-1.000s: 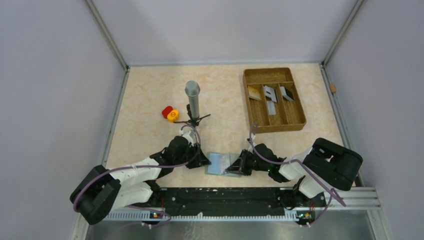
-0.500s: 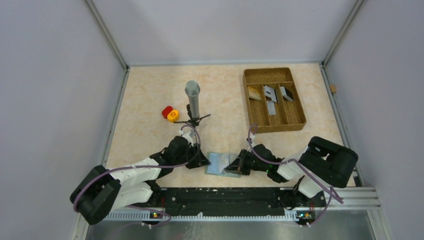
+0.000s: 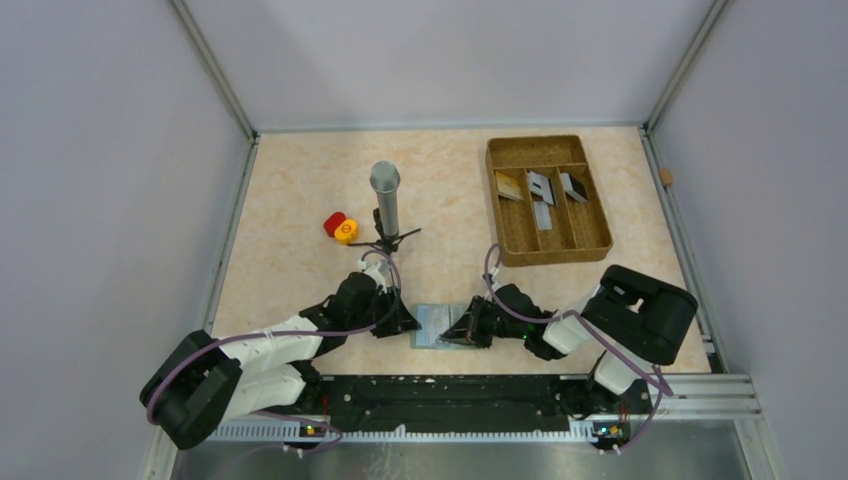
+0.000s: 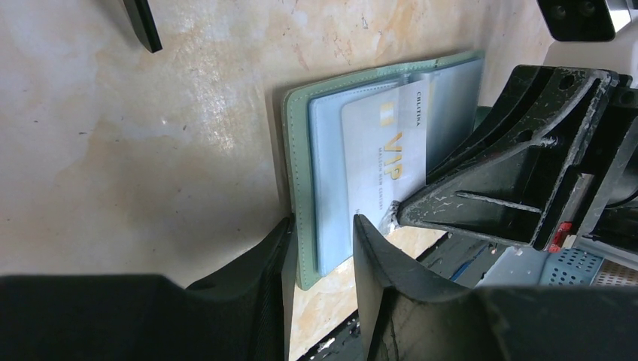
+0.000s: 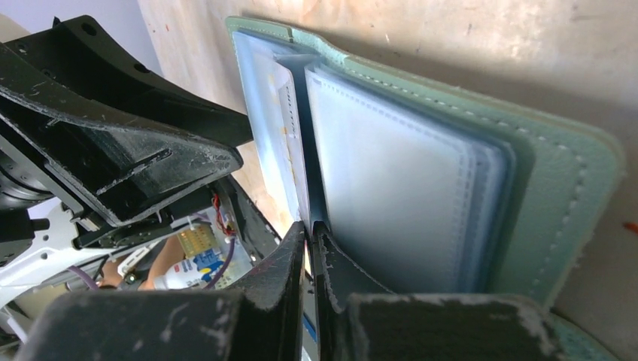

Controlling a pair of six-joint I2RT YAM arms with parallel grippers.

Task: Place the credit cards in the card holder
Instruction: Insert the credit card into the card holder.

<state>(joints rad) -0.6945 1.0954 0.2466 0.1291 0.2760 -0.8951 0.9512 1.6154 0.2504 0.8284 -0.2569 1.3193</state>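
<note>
The card holder [image 3: 428, 322] lies open near the front edge, green cover and light blue sleeves up. My left gripper [image 3: 405, 322] is open, its jaws astride the holder's near corner [image 4: 301, 158]; its midpoint shows in the left wrist view [image 4: 320, 224]. My right gripper [image 3: 463, 328] is shut on a silvery credit card with gold "VIP" print [image 4: 382, 150], held edge-on in the right wrist view [image 5: 292, 143] and part-way into a sleeve of the holder [image 5: 557, 173]. The right fingertips meet in that view [image 5: 310, 226]. More credit cards [image 3: 540, 186] lie in the brown tray.
The brown compartmented tray [image 3: 590, 245] stands at the back right. A grey cylinder on a black stand [image 3: 385, 195] and red and yellow caps [image 3: 340, 227] sit behind the left arm. Enclosure walls ring the table.
My right gripper has slid left over the card holder with the card, pushing it further in. The left arm and the holder have stayed put.
</note>
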